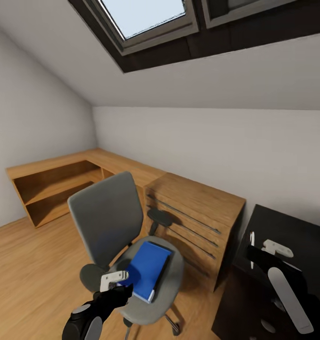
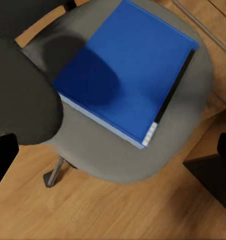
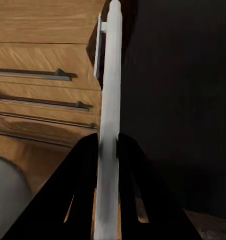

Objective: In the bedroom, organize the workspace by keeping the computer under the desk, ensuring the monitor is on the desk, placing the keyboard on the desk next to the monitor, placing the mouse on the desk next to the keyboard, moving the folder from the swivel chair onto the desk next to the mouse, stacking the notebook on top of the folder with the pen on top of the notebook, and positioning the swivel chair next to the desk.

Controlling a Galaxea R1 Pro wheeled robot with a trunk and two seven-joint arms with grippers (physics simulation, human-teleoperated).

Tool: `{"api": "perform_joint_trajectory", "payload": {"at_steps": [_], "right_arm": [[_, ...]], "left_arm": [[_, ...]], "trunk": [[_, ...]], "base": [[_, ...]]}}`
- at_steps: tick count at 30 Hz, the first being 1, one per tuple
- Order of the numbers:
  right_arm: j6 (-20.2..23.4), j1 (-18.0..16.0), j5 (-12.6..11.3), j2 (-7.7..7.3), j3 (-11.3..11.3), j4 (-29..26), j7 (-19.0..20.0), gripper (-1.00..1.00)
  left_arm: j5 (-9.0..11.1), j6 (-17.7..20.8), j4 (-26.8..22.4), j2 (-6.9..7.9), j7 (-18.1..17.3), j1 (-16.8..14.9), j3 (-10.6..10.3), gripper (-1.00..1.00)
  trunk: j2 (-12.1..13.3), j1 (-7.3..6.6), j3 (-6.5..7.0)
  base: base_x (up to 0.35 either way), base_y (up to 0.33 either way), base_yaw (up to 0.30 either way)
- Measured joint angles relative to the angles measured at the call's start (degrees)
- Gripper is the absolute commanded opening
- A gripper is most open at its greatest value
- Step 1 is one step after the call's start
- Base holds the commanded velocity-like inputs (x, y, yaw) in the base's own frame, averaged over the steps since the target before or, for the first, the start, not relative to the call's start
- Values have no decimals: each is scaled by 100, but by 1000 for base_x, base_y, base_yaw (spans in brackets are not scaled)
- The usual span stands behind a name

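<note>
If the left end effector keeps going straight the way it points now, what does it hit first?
Most likely the blue folder lying on the swivel chair seat; the left wrist view looks straight at it, though its distance is unclear.

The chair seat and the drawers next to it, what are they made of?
The chair seat looks like soft grey fabric: matte, no shine. The drawers look like wood, with streaky brown grain and thin dark handles, maybe metal.

An attic bedroom used as a home office: a skylight (image 1: 146, 16) sits in the sloped ceiling above the swivel chair (image 1: 117, 226) (wooden drawers (image 1: 195, 222) just behind it, low shelving (image 1: 56, 186) beyond).
</note>
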Motion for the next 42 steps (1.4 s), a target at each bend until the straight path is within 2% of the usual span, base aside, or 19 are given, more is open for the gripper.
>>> {"api": "perform_joint_trajectory", "payload": {"at_steps": [7, 9, 12, 16, 23, 27, 31, 42], "right_arm": [[-14, -1, 36, -5, 6, 134, 4, -100], [-26, -1, 99, -3, 17, 185, 16, -100], [-52, 0, 362, 7, 50, 449, 54, -100], [-87, 0, 481, 8, 54, 700, 75, -100], [-122, -15, 497, 6, 46, 1177, 83, -100], [-224, -30, 497, -1, 45, 1396, 83, -100], [-255, -35, 508, -2, 45, 1457, 83, -100], [-267, -36, 518, -3, 45, 1484, 83, -100]], "left_arm": [[-1, 0, 0, 0, -5, -1, 1, 100], [0, 0, 1, 0, -6, 0, 1, 100], [7, 2, -3, -1, -20, -2, 0, 100], [14, 9, -42, -15, -25, -3, -13, 100], [17, 10, -103, -24, -22, 0, -15, 100], [18, 11, -108, -24, -22, 1, -15, 100], [18, 11, -109, -23, -22, 1, -16, 100], [15, 11, -39, -3, -45, 0, -14, 100]], "trunk": [[0, 0, 0], [0, 1, 0], [0, 1, 0], [0, 1, 0], [0, 1, 0], [-159, 88, -71], [-319, 176, -143], [-321, 175, -144]], "base": [[97, -310, -25], [54, -210, -3], [14, -58, -1], [3, -12, 0], [0, -1, 0], [0, 0, 0], [0, 0, 0], [55, 0, 0]]}}
